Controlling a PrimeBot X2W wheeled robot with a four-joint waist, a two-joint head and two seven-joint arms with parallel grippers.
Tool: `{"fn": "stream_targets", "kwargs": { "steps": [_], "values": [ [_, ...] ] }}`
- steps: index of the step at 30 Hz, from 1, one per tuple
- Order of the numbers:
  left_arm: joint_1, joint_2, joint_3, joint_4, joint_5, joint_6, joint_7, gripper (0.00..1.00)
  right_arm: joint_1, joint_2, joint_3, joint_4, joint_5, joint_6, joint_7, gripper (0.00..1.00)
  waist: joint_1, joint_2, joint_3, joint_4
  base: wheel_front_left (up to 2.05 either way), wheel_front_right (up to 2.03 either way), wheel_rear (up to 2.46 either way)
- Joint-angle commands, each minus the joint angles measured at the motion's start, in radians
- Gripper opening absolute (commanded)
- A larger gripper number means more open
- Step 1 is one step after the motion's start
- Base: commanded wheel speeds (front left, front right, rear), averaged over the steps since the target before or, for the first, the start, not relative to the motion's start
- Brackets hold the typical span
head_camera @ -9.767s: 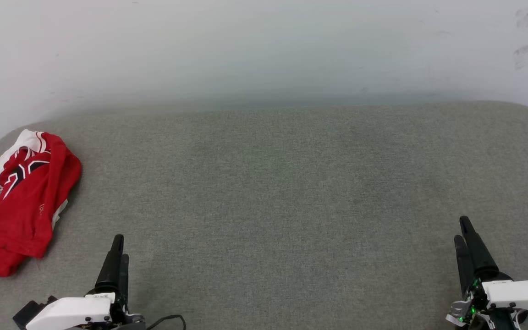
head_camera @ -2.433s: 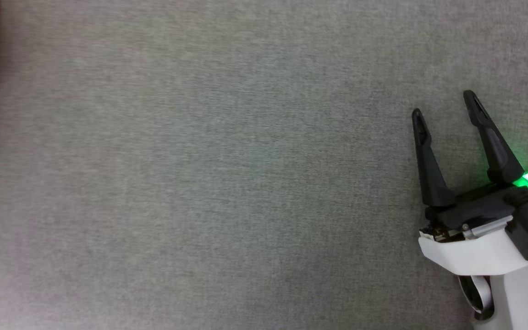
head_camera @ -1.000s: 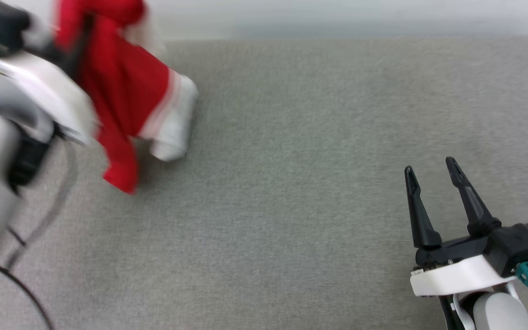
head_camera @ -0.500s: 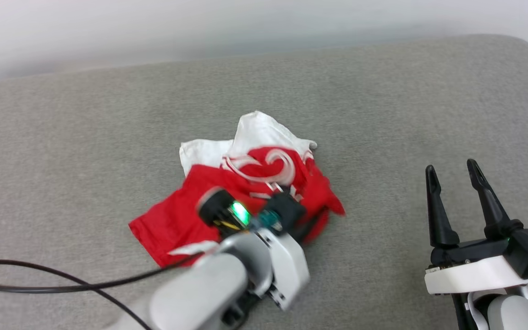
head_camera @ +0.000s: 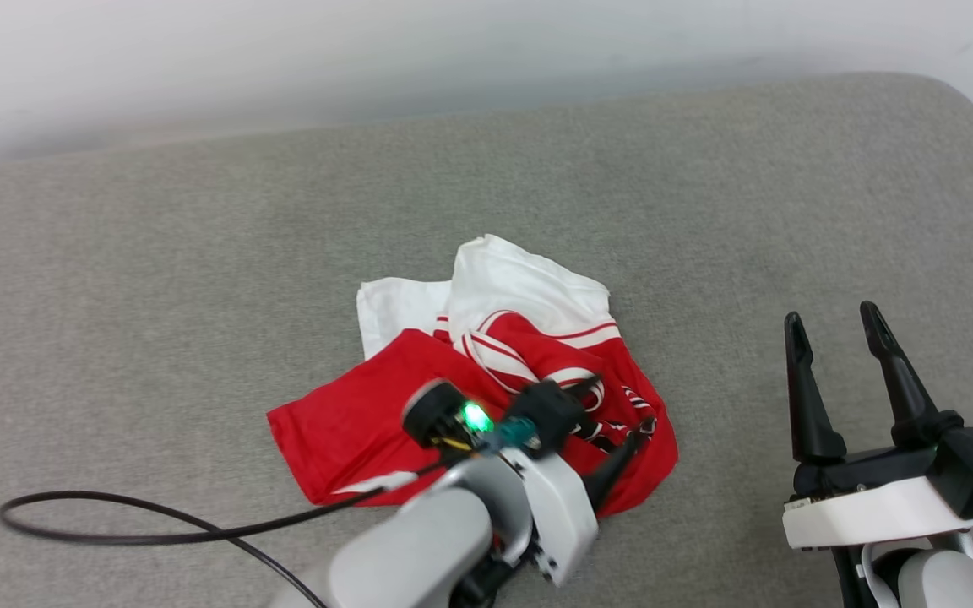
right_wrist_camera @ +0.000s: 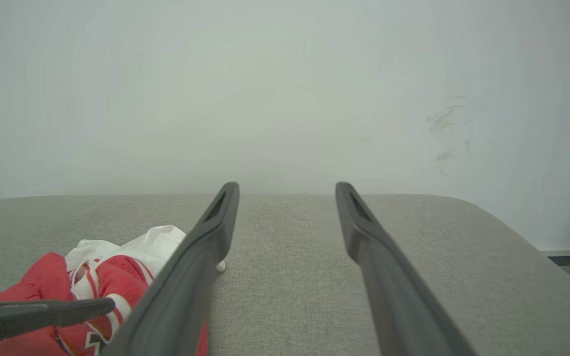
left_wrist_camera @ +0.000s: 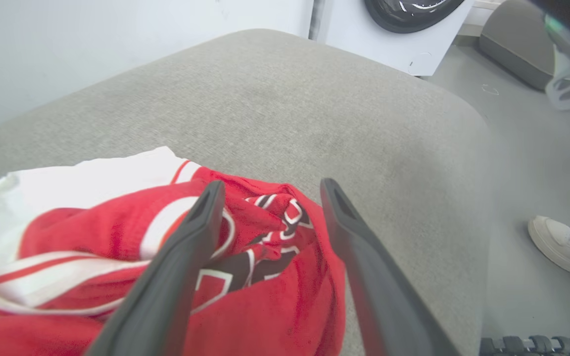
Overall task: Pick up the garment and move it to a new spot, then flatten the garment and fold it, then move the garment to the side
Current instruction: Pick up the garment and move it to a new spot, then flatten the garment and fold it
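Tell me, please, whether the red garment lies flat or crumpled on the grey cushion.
Crumpled: the garment lies in a bunched heap, its fabric folded over itself.

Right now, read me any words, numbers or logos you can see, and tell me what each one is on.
No text can be read in full.
Shirt: black, white-edged characters are crumpled into the folds, so no letter or digit reads whole.
Washer: no label can be made out.
Shoe: no mark shows.
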Motion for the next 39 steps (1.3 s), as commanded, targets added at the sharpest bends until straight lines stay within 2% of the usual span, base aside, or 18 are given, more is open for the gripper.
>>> {"fn": "stream_targets", "kwargs": {
  "steps": [1,3,9,12,13,15,19,22,27,31,33,35,39],
  "values": [
    [-0.02,0.014,0.031,-0.014,-0.01,0.008,-0.041,1.0,0.017,0.003,-0.001,0.001,-0.003,-0.001,-0.002,1.0,0.0001,0.0,-0.022,0.023,0.0,0.0,0.0],
    [-0.025,0.038,0.084,-0.037,-0.026,0.015,-0.081,1.0,0.021,0.003,-0.001,0.001,-0.009,-0.001,-0.002,1.0,0.0001,0.0,-0.038,0.039,0.0,0.0,0.0],
    [-0.014,0.194,0.25,-0.112,0.017,0.096,-0.121,1.0,0.038,0.002,-0.007,-0.003,-0.023,-0.001,-0.002,1.0,0.0001,0.0,-0.072,0.09,0.0,0.0,0.0],
    [0.042,0.268,0.368,-0.197,0.049,0.131,-0.121,1.0,0.041,0.002,-0.007,-0.011,-0.03,-0.001,-0.002,1.0,0.0001,0.0,-0.078,0.112,0.0,0.0,0.0],
    [0.101,0.301,0.447,-0.261,0.069,0.143,-0.121,1.0,0.044,0.003,-0.007,-0.015,-0.03,-0.001,-0.002,1.0,0.0001,0.0,-0.08,0.124,0.0,0.0,0.0],
    [0.171,0.31,0.525,-0.336,0.084,0.143,-0.122,1.0,0.047,0.002,-0.004,-0.02,-0.033,-0.001,-0.002,1.0,0.0001,0.0,-0.081,0.133,0.0,0.0,0.0],
    [0.354,0.298,0.676,-0.452,0.152,0.132,-0.122,1.0,0.052,0.002,-0.002,-0.026,-0.03,-0.001,-0.002,1.0,0.0001,0.0,-0.08,0.145,0.0,0.0,0.0],
    [0.468,0.237,0.763,-0.513,0.203,0.109,-0.122,1.0,0.059,0.002,0.0,-0.023,-0.023,-0.001,-0.002,1.0,0.0001,0.0,-0.079,0.152,0.0,0.0,0.0],
    [0.582,0.139,0.858,-0.542,0.282,0.026,-0.122,1.0,0.071,0.003,-0.005,-0.014,-0.023,0.0,-0.002,1.0,0.0001,0.0,-0.08,0.172,0.0,0.0,0.0],
    [0.591,0.092,0.903,-0.542,0.345,-0.038,-0.122,1.0,0.06,-0.002,-0.02,0.012,-0.021,-0.001,-0.002,1.0,0.0001,0.0,-0.072,0.187,0.0,0.0,0.0],
    [0.58,0.076,0.914,-0.536,0.377,-0.065,-0.122,1.0,0.043,-0.042,0.007,0.061,-0.028,0.0,-0.001,1.0,0.0001,0.0,-0.064,0.195,0.0,0.0,0.0],
    [0.567,0.058,0.925,-0.534,0.397,-0.083,-0.122,1.0,0.009,-0.078,0.036,0.1,-0.002,-0.001,0.05,1.0,0.0001,0.0,-0.05,0.205,0.0,0.0,0.0],
    [0.552,0.024,0.945,-0.531,0.426,-0.109,-0.122,1.0,-0.08,-0.176,0.105,0.119,0.107,-0.001,0.298,1.0,0.0001,0.0,-0.007,0.23,0.0,0.0,0.0]
  ]
}}
